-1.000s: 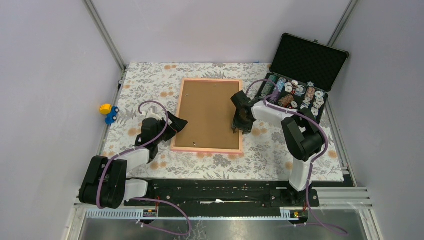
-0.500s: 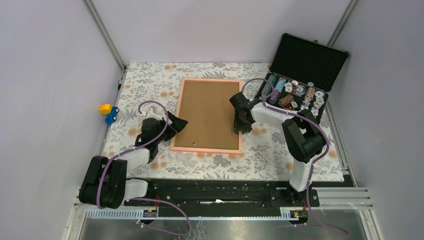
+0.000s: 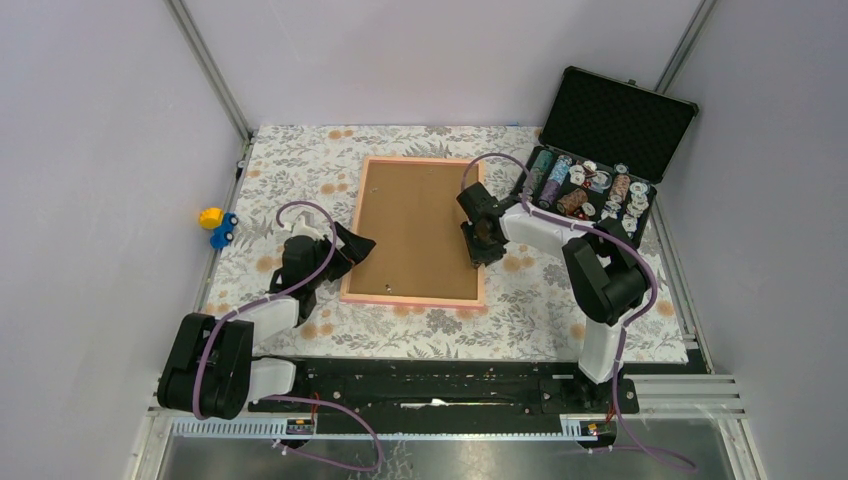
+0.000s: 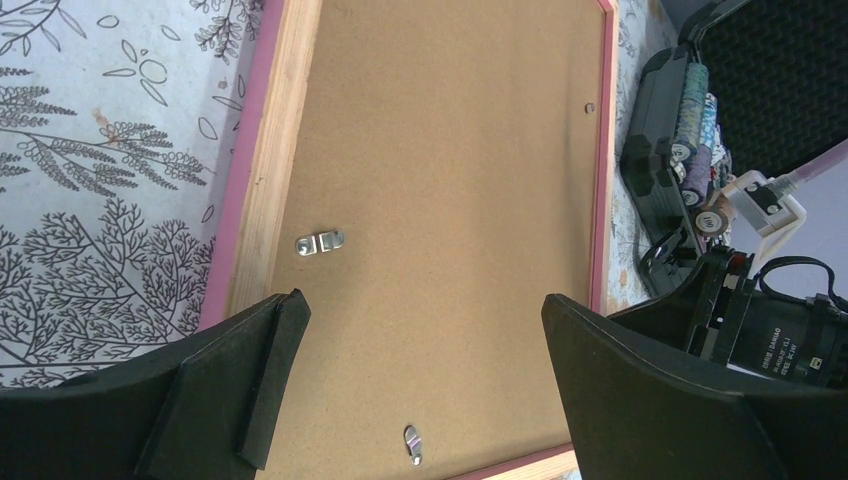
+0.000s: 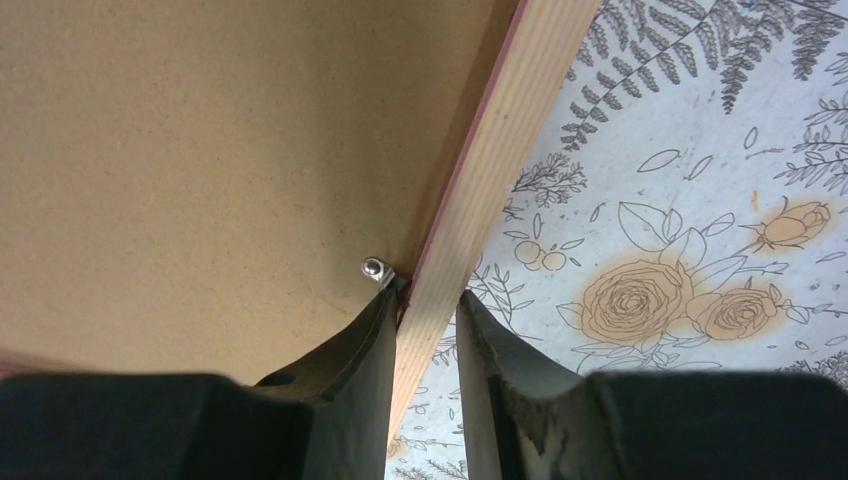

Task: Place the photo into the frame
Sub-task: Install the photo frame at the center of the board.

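The salmon-pink frame (image 3: pixel 413 160) lies face down in the middle of the table, its brown backing board (image 3: pixel 415 225) up. The photo is hidden. My left gripper (image 3: pixel 357 250) is open and empty over the frame's left rail; in the left wrist view (image 4: pixel 420 340) the board (image 4: pixel 450 180) fills the space between its fingers. My right gripper (image 3: pixel 478 252) is at the frame's right rail. In the right wrist view (image 5: pixel 428 300) its jaws are almost closed, with the wooden rail (image 5: pixel 480 200) in the narrow gap and the left fingertip against a small metal tab (image 5: pixel 377 269).
An open black case (image 3: pixel 600 160) with poker chips stands at the back right, close to my right arm. A yellow and blue toy (image 3: pixel 215 225) lies off the cloth at the left. A metal hanger clip (image 4: pixel 320 242) and a tab (image 4: pixel 412 445) sit on the board.
My right gripper has turned at the frame's right rail. The left arm and the frame have not moved.
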Robot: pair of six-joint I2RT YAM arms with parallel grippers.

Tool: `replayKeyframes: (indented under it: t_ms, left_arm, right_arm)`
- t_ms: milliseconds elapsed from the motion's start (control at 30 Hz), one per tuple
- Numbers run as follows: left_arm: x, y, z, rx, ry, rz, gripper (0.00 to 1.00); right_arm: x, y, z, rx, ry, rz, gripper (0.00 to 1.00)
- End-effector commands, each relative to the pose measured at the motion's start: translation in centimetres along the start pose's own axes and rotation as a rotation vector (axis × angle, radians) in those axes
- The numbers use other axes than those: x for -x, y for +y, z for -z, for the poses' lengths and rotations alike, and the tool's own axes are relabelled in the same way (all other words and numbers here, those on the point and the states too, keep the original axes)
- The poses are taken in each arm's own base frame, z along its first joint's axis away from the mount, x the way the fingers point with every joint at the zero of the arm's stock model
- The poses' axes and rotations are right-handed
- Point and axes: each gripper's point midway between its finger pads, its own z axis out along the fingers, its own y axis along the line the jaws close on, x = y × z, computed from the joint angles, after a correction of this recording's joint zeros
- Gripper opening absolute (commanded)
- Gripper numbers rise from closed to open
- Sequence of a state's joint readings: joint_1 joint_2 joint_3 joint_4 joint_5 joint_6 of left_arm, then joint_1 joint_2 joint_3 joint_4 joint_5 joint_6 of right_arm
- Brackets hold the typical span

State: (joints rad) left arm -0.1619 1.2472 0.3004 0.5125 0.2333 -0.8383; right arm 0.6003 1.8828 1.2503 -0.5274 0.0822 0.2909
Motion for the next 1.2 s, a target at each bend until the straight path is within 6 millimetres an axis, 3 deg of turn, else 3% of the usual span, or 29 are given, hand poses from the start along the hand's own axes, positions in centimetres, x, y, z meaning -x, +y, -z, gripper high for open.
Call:
replayKeyframes:
  t_ms: [0, 167, 300, 400, 533, 667, 900, 1033, 1167]
  left_arm:
    - [1.1, -1.9, 0.2, -0.086, -0.048, -0.048, 0.99]
    - [1.2, -2.4, 0.4, -0.109, -0.048, -0.063, 0.99]
    - [1.9, -3.2, 1.1, -0.138, -0.068, -0.074, 0.99]
    - [2.4, -1.8, 1.0, -0.083, -0.069, -0.02, 0.99]
    - [3.6, -0.9, 0.7, 0.036, -0.062, -0.023, 0.99]
    - [4.2, -1.4, 1.1, 0.086, -0.018, -0.046, 0.99]
    - [0.8, -2.3, 2.7, 0.108, 0.041, -0.037, 0.99]
    - [-1.3, -2.9, 3.6, 0.148, 0.083, -0.053, 0.99]
    - [-3.7, -3.1, 4.6, 0.219, 0.139, -0.03, 0.99]
  right_arm:
    - [2.2, 1.7, 1.7, 0.098, -0.055, 0.087, 0.25]
    - [3.2, 1.6, 4.7, 0.098, -0.114, 0.036, 0.55]
    - [2.6, 0.2, 5.1, 0.036, -0.158, -0.053, 0.66]
    - [2.0, 0.1, 4.4, 0.032, -0.163, -0.122, 0.67]
    - [2.8, 0.7, 3.5, 0.049, -0.181, -0.172, 0.64]
    - [4.2, 0.2, 1.9, -0.011, -0.19, -0.198, 0.59]
    - [4.6, -1.3, -0.5, -0.116, -0.162, -0.209, 0.52]
    - [3.6, -1.1, -1.1, -0.108, -0.136, -0.257, 0.42]
    - [2.3, 0.6, -0.8, -0.011, -0.124, -0.422, 0.2]
